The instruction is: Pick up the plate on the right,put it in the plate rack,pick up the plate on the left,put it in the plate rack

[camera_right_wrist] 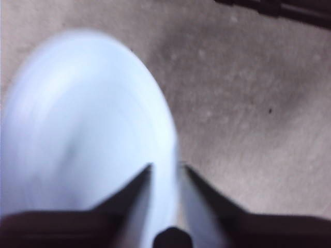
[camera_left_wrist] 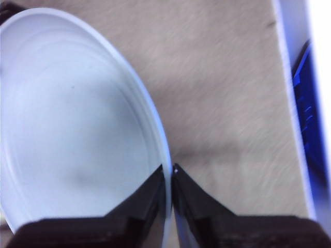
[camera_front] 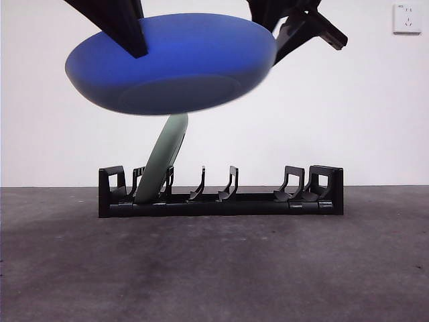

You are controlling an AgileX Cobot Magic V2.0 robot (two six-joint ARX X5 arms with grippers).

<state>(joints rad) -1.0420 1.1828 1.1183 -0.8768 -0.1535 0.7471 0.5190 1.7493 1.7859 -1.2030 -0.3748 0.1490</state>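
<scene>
A blue plate (camera_front: 181, 64) hangs nearly level, high above the plate rack (camera_front: 255, 201). My left gripper (camera_left_wrist: 169, 168) is shut on its rim, and the plate's pale inside (camera_left_wrist: 77, 119) fills the left half of that view. In the front view this gripper (camera_front: 134, 40) clamps the plate from the upper left. My right gripper (camera_right_wrist: 165, 166) is open with the rim of the blurred plate (camera_right_wrist: 77, 119) between its jaws. In the front view it (camera_front: 308, 40) sits at the plate's right edge. A pale green plate (camera_front: 164, 157) leans in the rack's left slots.
The rack stands across the middle of the dark table (camera_front: 214, 268), and its slots to the right of the green plate hold nothing. A white wall with a socket (camera_front: 407, 18) is behind. A blue object (camera_left_wrist: 307, 113) shows at the table's edge.
</scene>
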